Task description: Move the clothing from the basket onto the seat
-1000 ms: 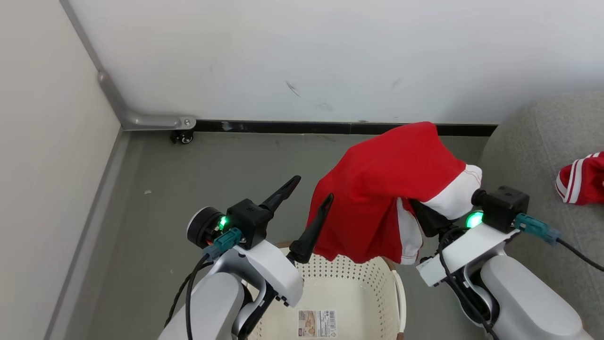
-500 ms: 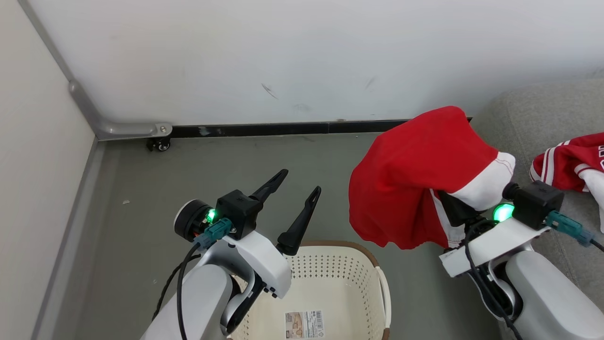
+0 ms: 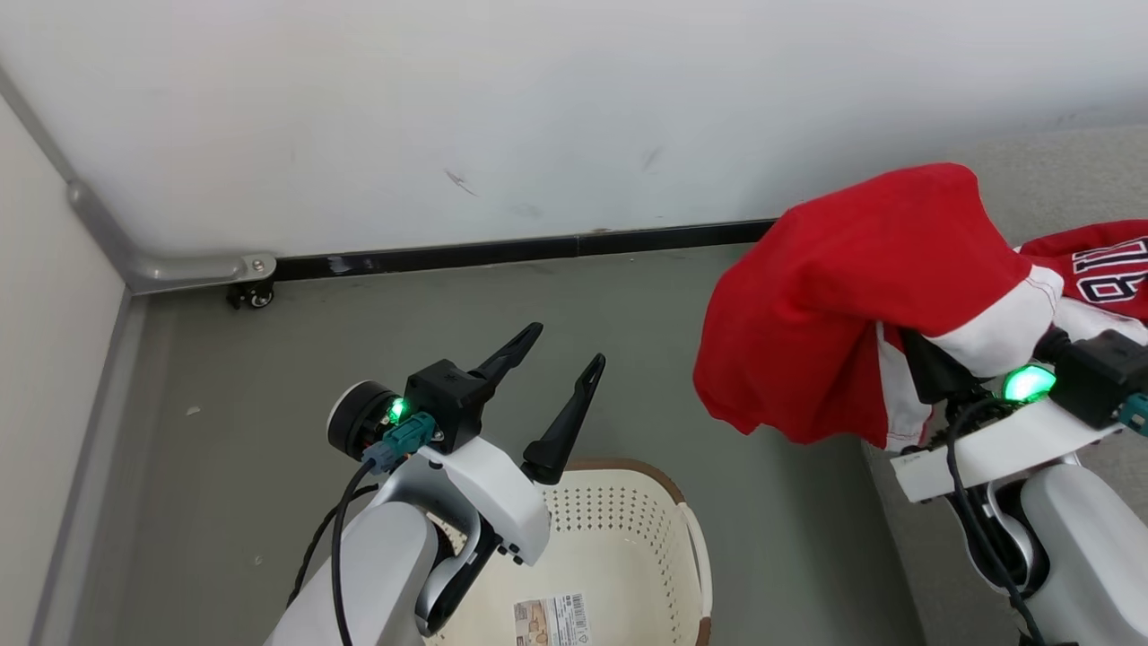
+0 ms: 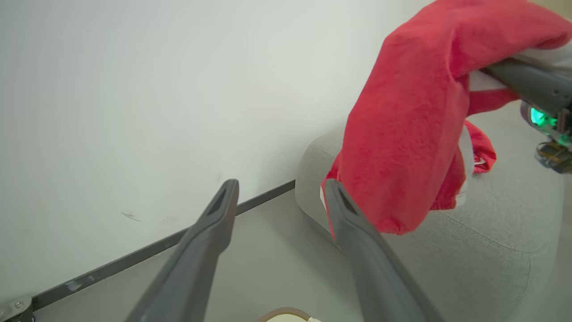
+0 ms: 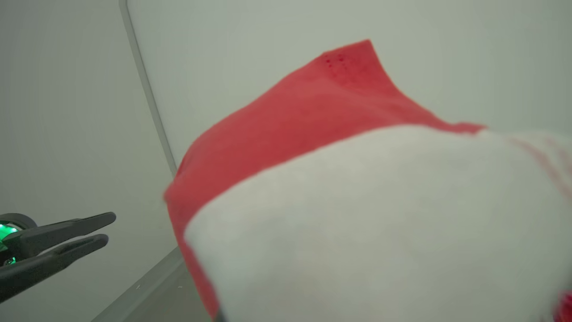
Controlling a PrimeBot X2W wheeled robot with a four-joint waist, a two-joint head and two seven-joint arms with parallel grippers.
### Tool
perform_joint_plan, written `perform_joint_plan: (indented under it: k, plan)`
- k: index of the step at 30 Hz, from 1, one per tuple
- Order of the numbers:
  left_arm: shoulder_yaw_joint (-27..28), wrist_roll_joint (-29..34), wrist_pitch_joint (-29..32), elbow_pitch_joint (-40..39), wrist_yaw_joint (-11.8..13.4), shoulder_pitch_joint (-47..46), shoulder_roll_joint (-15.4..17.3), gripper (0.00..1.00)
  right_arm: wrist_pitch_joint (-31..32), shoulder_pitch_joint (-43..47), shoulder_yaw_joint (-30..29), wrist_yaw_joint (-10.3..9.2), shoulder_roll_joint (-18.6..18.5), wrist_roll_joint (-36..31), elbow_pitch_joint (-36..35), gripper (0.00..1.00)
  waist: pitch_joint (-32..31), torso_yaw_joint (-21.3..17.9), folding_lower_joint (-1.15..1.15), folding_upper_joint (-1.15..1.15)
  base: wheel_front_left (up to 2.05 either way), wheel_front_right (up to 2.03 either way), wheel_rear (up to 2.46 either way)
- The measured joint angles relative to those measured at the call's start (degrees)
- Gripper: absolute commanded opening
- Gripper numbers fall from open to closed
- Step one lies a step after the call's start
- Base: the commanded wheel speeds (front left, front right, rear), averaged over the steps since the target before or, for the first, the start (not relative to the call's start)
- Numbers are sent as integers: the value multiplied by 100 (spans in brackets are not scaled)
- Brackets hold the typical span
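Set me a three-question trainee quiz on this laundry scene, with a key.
1. True or false: the left pincer is shut on cloth.
2. The red shorts with white trim hang from: A the right pincer; B the left pincer; C a person's hand.
3. Where does the red jersey with black-white lettering lie?
Key: 1 false, it stands open and empty; 2 A; 3 on the grey fabric sofa.

Soft, even indoor light, bright, with faint shadows on the floor [image 3: 404,314]. Head view is sharp; in the right wrist view the shorts [image 5: 313,134] loom close, badly blurred.
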Motion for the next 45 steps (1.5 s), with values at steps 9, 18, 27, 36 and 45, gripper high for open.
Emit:
perform_joint_plan:
  k: [9,18,27,36,45]
  plan:
    - [41,-40,-53,2,0,10,44,100,0,233,-445,0,-59,-103,-142,0,-7,-276,0,0,0,0,0]
    - [24,-44,-155,-31,0,21,55,100,0,399,-740,0,-59,-215,-314,0,-3,-569,0,0,0,0,0]
    - [-119,-32,-236,-123,-4,74,54,100,-1,533,-990,0,-4,-364,-471,0,23,-827,0,0,0,0,0]
    - [-271,24,-312,-254,-15,242,63,100,0,649,-1365,0,31,-444,-614,0,62,-1130,0,0,0,0,0]
    - [-459,65,-405,-448,-19,315,54,100,-1,755,-1622,0,85,-554,-788,0,96,-1436,0,0,0,0,0]
